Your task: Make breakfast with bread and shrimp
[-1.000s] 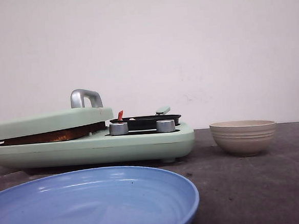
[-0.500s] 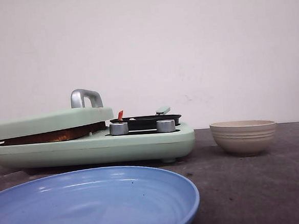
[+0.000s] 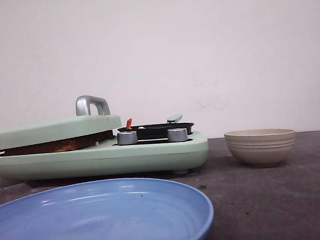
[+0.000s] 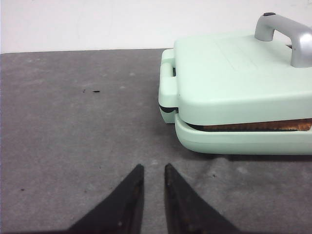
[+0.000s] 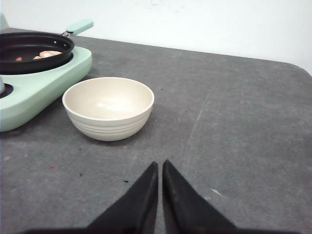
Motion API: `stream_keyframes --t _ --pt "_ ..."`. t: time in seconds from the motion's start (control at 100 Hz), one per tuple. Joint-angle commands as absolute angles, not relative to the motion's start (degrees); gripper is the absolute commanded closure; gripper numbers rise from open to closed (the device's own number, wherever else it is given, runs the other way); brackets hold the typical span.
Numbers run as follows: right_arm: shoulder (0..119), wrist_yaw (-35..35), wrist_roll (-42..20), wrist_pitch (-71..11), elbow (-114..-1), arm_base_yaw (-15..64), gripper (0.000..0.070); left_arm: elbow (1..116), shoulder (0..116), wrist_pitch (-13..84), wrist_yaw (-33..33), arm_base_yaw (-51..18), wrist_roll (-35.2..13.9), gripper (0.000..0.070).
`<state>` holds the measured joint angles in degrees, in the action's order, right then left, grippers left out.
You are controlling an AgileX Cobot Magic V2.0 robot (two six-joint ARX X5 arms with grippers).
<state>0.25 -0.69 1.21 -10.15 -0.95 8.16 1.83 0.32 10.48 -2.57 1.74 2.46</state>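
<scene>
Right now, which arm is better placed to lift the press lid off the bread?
Probably the left. Its gripper faces the lid and its handle over the bread, while the right gripper faces the bowl.

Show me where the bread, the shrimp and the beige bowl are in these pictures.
bread (image 4: 253, 126), left wrist view, browned crust edge showing between press lid and base.
shrimp (image 3: 129, 123), front view, red tail tip above the left knob.
beige bowl (image 5: 108, 109), right wrist view, inner wall.
</scene>
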Motion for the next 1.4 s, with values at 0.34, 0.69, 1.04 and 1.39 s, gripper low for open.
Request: stream_keyframes --t 0.34,0.69,1.04,1.39 --pt "0.21 0.21 0.64 -10.61 -0.69 6.35 0.0691 0.80 0.27 10.70 -2.83 1.80 3.20 0.0700" --pt "0.21 2.74 0.64 -10.33 -0.69 3.16 0.0691 0.80 0.27 10.70 -2.83 1.80 3.20 0.0700" --pt "0.21 3.01 0.64 -9.08 -0.69 3.18 0.0691 0.80 0.27 10.70 -2.83 1.80 3.20 0.0700" --pt "0.21 3.01 0.64 -9.02 -0.71 3.18 0.0691 0.80 0.27 10.70 -2.83 1.80 3.20 0.0700"
